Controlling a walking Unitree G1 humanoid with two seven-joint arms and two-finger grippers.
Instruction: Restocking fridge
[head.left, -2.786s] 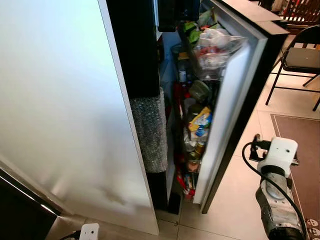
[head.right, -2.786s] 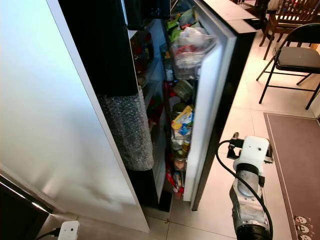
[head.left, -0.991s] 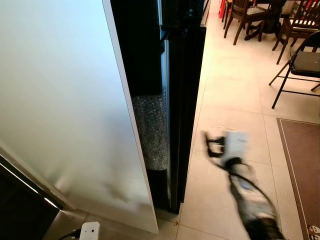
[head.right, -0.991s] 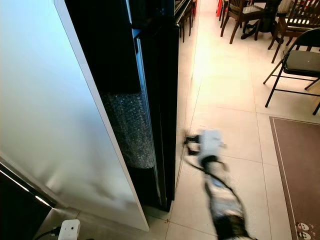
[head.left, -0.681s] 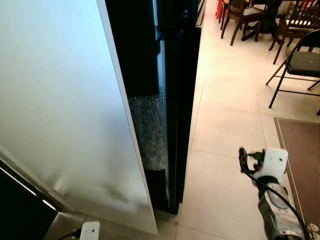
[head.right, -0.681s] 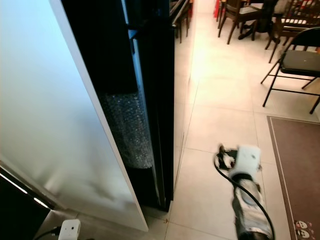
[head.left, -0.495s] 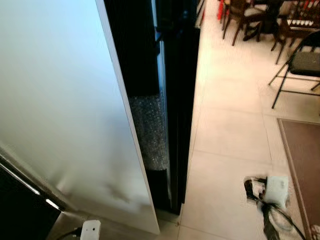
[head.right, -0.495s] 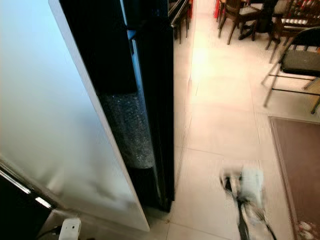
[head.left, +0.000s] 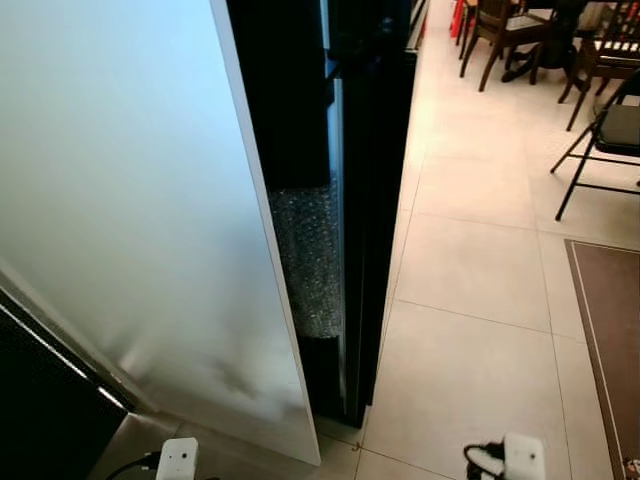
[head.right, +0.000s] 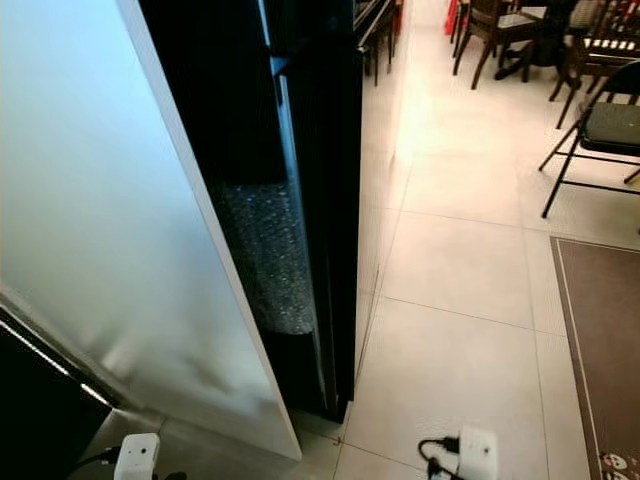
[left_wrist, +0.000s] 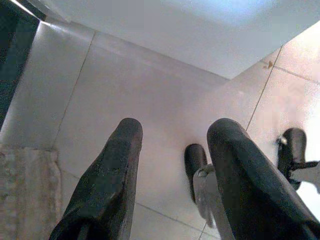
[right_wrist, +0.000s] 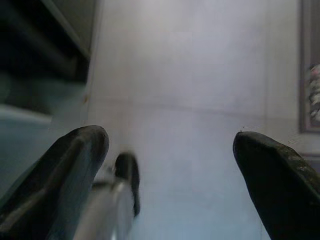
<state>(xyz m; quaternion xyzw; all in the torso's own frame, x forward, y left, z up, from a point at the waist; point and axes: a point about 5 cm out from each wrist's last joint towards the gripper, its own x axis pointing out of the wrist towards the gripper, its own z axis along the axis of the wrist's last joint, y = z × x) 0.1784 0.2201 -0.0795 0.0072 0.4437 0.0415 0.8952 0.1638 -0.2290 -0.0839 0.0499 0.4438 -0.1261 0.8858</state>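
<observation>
- fridge (head.left: 370, 150) door closed
- right pincer (right_wrist: 170, 165) hangs low, points at floor tiles (head.left: 470, 300), fingers spread wide, empty
- left pincer (left_wrist: 172, 165) hangs low, spread, empty

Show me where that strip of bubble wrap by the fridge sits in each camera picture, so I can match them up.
Left eye view: bubble wrap at centre, between the white panel and the black fridge.
Right eye view: bubble wrap left of centre, in the same gap.
Left wrist view: floor tiles at the white panel's foot.
Right wrist view: blurred floor tiles and the rug edge.
Shared landmark: the white panel's bottom corner.
</observation>
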